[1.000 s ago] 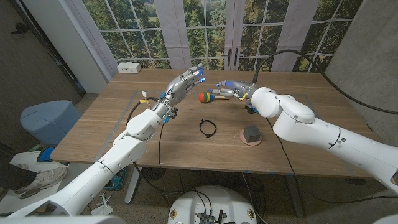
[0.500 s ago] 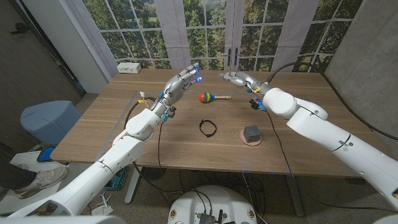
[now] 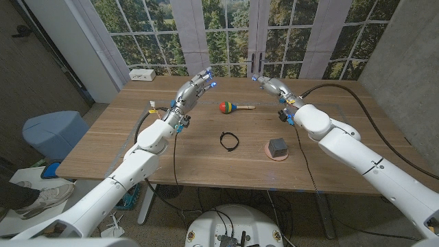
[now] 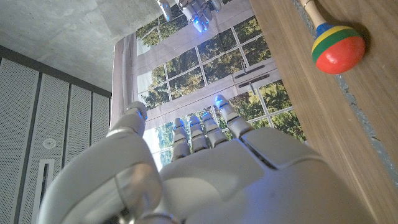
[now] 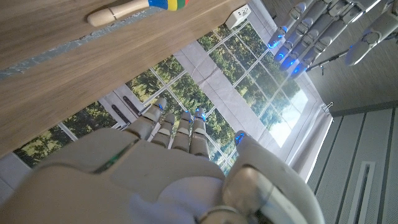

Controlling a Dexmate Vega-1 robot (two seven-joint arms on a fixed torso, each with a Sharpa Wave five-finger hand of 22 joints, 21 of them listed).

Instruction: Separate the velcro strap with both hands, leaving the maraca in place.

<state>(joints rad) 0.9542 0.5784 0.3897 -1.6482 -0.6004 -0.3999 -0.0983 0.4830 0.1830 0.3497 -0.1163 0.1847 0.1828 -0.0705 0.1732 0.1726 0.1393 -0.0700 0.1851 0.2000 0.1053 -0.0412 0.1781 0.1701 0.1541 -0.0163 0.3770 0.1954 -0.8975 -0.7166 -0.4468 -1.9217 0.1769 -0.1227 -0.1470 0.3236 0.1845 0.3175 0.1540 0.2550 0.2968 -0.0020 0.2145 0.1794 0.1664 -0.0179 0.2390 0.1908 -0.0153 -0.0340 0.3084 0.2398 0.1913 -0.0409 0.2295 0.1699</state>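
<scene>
Your left robot hand point(image 3: 193, 89) and right robot hand point(image 3: 271, 86) hover open, fingers spread, flanking the maraca point(image 3: 229, 107); the velcro strap point(image 3: 230, 140) lies nearer on the desk point(image 3: 123, 144).

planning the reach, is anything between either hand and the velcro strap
Nothing visible is. The strap lies alone on bare table, nearer the robot than both raised hands, left and right. The maraca lies between the hands, off either direct path.

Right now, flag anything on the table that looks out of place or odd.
Nothing looks spilled or damaged. The maraca lies on its side, and the strap, a closed loop, lies untouched. Both the left hand and right hand are raised, open, holding nothing.
</scene>
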